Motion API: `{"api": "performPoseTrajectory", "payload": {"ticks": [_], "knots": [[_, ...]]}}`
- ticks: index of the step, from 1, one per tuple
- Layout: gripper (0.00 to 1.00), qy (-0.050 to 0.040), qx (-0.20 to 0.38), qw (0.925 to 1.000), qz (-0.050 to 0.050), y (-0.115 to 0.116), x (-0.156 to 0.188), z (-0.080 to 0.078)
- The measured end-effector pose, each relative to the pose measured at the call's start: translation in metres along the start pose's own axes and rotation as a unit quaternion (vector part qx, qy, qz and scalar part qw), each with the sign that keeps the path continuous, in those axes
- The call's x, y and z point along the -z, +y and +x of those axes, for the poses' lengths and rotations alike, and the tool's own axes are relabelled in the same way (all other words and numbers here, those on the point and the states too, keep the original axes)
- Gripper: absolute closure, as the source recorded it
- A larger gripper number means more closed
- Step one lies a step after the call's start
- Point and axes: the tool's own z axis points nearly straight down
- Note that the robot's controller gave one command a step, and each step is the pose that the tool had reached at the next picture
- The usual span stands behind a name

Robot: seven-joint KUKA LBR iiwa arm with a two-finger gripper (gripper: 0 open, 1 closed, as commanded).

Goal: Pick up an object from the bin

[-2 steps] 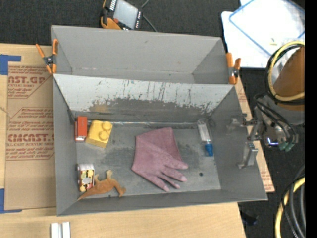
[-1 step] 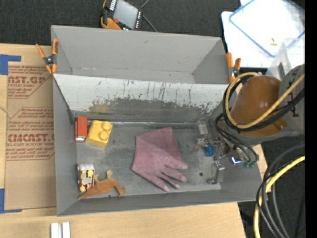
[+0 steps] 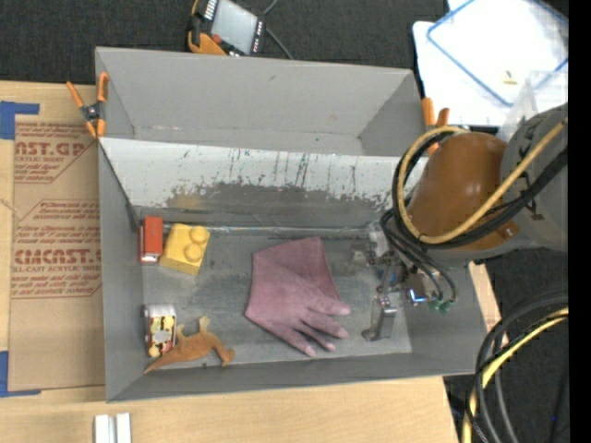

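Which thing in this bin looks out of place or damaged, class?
Nothing looks spilled or broken. Oddest is the pink glove, a limp thing lying flat mid-bin, pointing towards the gripper. The bin's back wall is scuffed and scratched.

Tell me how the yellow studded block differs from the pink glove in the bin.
Shape: the yellow block is a compact studded brick; the pink glove lies flat and limp. Size: the glove covers far more floor than the block. Place: the block sits at the left of the bin, the glove mid-floor, nearer the claw. Both rest loose on the bin's floor.
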Motion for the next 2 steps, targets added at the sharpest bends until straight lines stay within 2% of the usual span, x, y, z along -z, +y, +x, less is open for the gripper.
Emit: {"api": "performPoseTrajectory", "payload": {"ticks": [1,2], "knots": [[0.00,0.0078,0.194,0.9809,-0.004,0.022,-0.058,0.009],[0.00,-0.0066,0.004,1.0000,0.001,0.060,-0.090,0.005]]}}
